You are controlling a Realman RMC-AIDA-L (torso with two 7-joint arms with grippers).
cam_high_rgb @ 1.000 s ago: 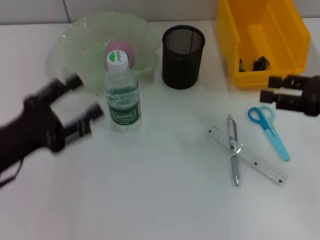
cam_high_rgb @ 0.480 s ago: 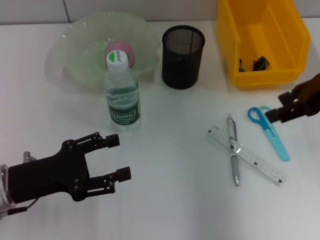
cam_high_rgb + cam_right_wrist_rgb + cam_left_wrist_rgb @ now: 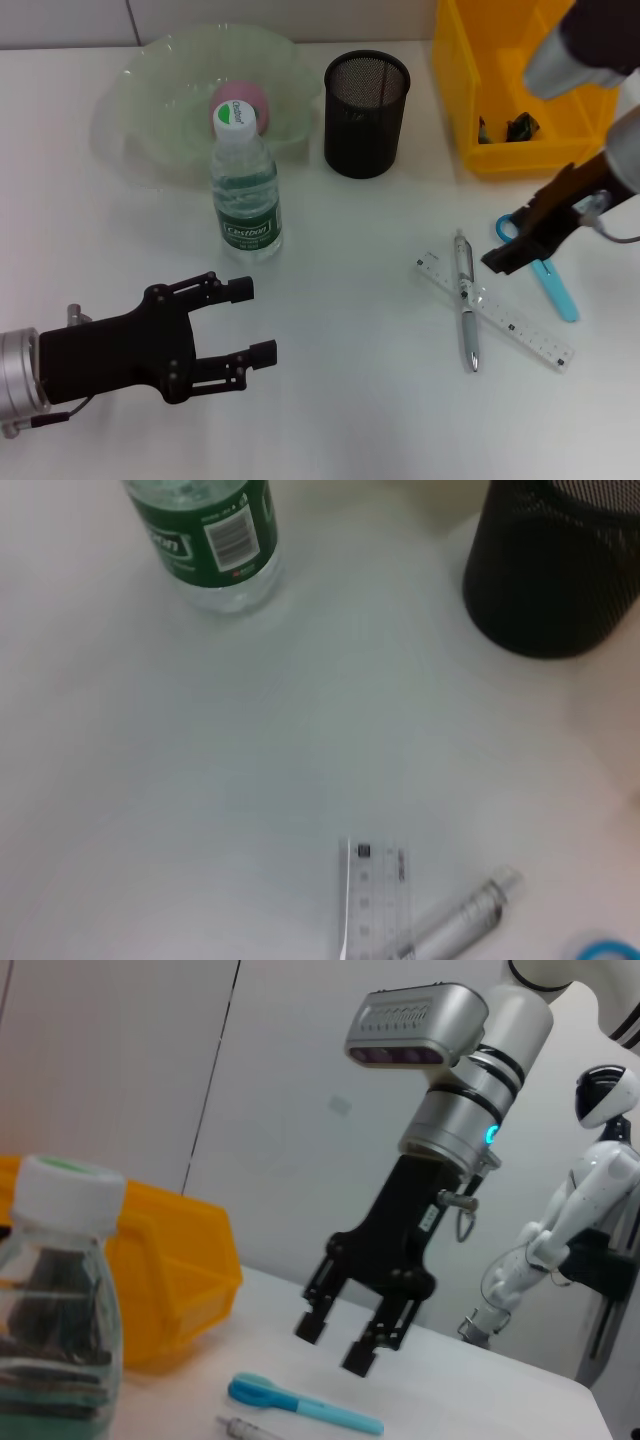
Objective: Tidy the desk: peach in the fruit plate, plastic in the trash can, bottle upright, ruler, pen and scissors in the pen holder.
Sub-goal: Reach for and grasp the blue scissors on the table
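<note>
Black right end effector [image 3: 505, 258], fingers spread, has descended over the blue scissors [image 3: 541, 268] on the desk [image 3: 350, 400]; the open left end effector [image 3: 240, 320] has withdrawn from the upright bottle [image 3: 245, 195].

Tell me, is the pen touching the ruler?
Touching. The head view shows the pen lying straight across the ruler, underneath it, so the two cross with no gap.

Bright, even light; soft shadows
</note>
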